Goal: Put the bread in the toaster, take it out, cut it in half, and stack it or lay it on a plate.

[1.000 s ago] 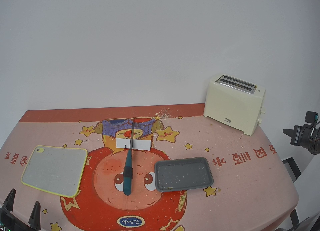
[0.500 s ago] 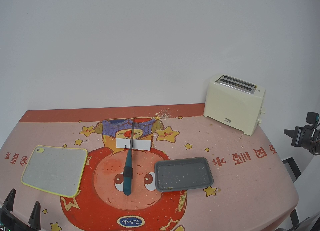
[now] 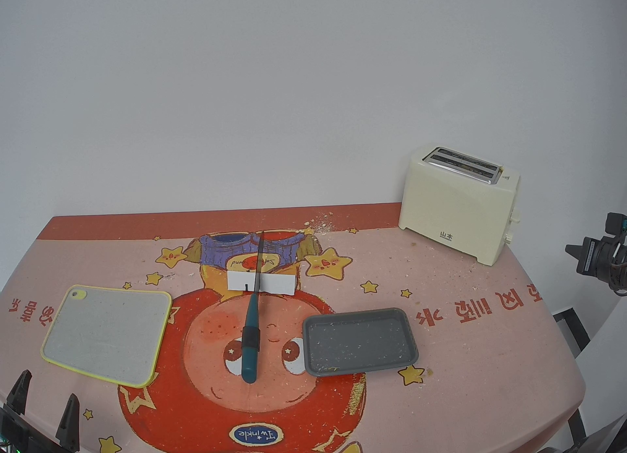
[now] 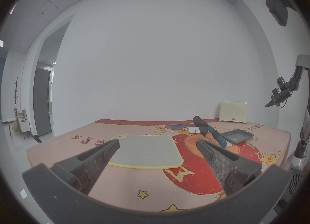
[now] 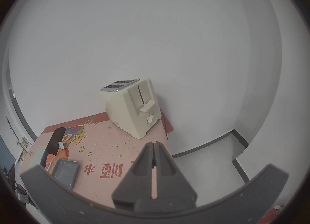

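Observation:
A cream toaster point(image 3: 457, 209) stands at the table's back right, its two slots dark; in the right wrist view its side lever point(image 5: 147, 106) faces me. I cannot tell whether there is bread in the slots. A teal-handled knife point(image 3: 251, 324) lies mid-table with its black blade across a small white block point(image 3: 261, 282). To its right sits a grey rectangular plate point(image 3: 313, 359). My right gripper point(image 3: 571, 250) hangs shut and holding nothing, off the table's right edge, to the right of the toaster. My left gripper point(image 3: 46, 390) is open at the near left corner.
A grey cutting board with a yellow rim point(image 3: 108, 333) lies at the front left, just ahead of the left gripper point(image 4: 157, 144). Crumbs are scattered near the toaster and on the plate. The table's right edge drops to the floor beside the toaster.
My right gripper has drawn back to the right, farther from the toaster. Nothing on the table has moved.

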### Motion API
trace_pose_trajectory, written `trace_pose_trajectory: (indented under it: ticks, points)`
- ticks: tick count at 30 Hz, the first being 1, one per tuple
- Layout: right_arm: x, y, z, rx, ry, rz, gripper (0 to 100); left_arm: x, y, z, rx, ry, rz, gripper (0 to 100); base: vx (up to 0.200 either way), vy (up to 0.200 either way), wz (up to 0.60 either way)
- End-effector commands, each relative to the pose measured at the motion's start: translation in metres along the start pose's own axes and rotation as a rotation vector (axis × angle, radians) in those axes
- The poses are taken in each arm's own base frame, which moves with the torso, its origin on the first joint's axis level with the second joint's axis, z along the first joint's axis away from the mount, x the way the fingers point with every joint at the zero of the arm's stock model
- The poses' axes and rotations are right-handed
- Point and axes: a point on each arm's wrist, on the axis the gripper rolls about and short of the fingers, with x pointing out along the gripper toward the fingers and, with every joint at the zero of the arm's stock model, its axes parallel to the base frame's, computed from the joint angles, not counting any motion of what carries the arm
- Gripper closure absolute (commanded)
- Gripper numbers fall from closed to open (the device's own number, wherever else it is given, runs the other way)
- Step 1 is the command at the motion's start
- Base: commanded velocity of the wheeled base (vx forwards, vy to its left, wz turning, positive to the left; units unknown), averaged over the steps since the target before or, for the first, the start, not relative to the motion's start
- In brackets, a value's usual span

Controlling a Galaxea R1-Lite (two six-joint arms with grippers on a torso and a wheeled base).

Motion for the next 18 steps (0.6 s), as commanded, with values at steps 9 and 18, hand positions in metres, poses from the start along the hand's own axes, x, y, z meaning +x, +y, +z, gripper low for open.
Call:
trace_pose_trajectory:
  ticks: [9,18]
  points:
    - [0.004,0.000,-0.002,-0.003,-0.005,0.002,100,0.001,0.000,-0.005,-0.001,0.017,0.001,0,0.000,0.000,0.00]
    - [0.012,0.002,-0.014,-0.009,0.049,0.016,100,0.001,0.000,-0.005,-0.001,0.017,0.001,0,0.000,0.000,0.00]
